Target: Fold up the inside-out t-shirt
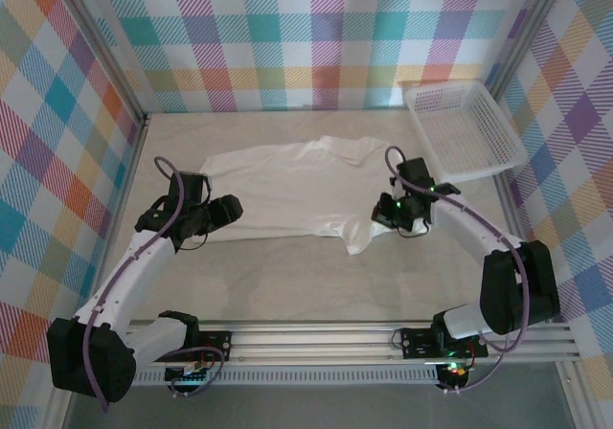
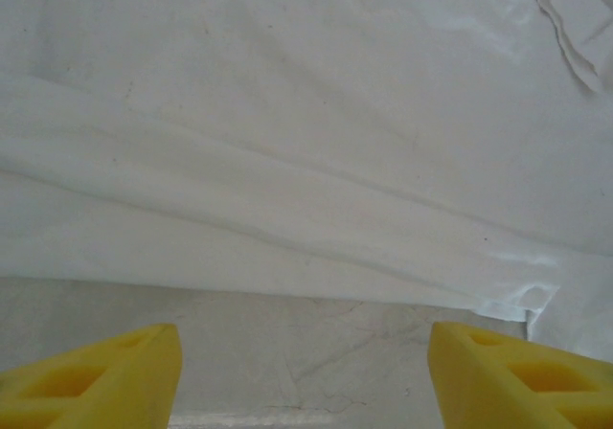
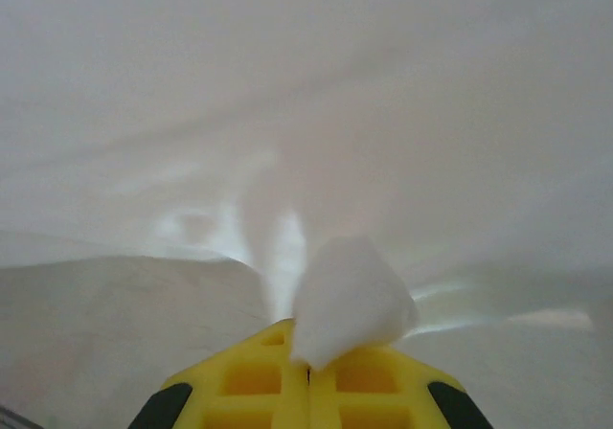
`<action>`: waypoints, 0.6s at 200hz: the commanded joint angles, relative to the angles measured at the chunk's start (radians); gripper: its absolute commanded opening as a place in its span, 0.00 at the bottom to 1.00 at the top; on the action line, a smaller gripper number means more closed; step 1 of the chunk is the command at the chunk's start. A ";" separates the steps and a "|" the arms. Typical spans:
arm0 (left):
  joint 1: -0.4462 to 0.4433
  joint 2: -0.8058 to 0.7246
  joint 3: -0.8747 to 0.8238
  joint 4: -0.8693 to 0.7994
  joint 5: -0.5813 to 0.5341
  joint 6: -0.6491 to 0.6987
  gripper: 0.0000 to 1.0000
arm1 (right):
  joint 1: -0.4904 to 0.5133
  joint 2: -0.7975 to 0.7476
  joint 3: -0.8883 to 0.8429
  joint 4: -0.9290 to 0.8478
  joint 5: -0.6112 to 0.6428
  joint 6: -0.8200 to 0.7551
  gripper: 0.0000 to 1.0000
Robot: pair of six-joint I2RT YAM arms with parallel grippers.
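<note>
The inside-out t-shirt (image 1: 297, 194) lies spread and wrinkled across the middle of the table, white and thin. My left gripper (image 1: 233, 209) sits at the shirt's left edge. In the left wrist view its yellow fingers (image 2: 96, 376) stand wide apart over bare table, with the t-shirt's hem (image 2: 287, 257) just ahead and nothing between them. My right gripper (image 1: 391, 211) is at the shirt's right edge. Its yellow fingers (image 3: 259, 386) are pressed together with a tuft of the white t-shirt (image 3: 350, 300) pinched between them.
A white plastic lattice basket (image 1: 463, 127) stands at the back right corner. Checked walls close in the table on three sides. Bare table lies in front of the shirt, towards the metal rail (image 1: 316, 338) that carries the arm bases.
</note>
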 commanded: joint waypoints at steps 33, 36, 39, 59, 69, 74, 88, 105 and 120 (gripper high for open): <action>-0.017 0.047 0.018 0.004 -0.043 -0.021 0.72 | -0.105 0.444 0.492 -0.068 0.146 0.049 0.18; -0.017 0.056 0.023 -0.005 -0.050 -0.024 0.72 | -0.108 0.457 0.510 -0.082 0.141 0.046 0.24; -0.017 0.067 0.029 -0.014 -0.055 -0.028 0.72 | -0.111 0.466 0.523 -0.093 0.133 0.043 0.29; -0.015 0.145 0.074 -0.068 -0.072 -0.038 0.72 | -0.116 0.418 0.465 -0.094 0.124 0.025 0.40; -0.015 0.181 0.089 -0.064 -0.090 -0.056 0.71 | -0.116 0.356 0.374 -0.055 0.136 0.030 0.42; -0.015 0.202 0.098 -0.060 -0.105 -0.069 0.70 | -0.116 0.315 0.314 -0.036 0.146 0.037 0.42; -0.012 0.277 0.149 -0.056 -0.150 -0.103 0.57 | -0.116 0.219 0.159 0.007 0.184 0.060 0.40; -0.005 0.406 0.234 -0.038 -0.194 -0.106 0.02 | -0.119 0.134 0.011 0.040 0.250 0.066 0.29; 0.007 0.538 0.312 -0.024 -0.241 -0.100 0.00 | -0.138 0.101 -0.069 0.056 0.306 0.071 0.02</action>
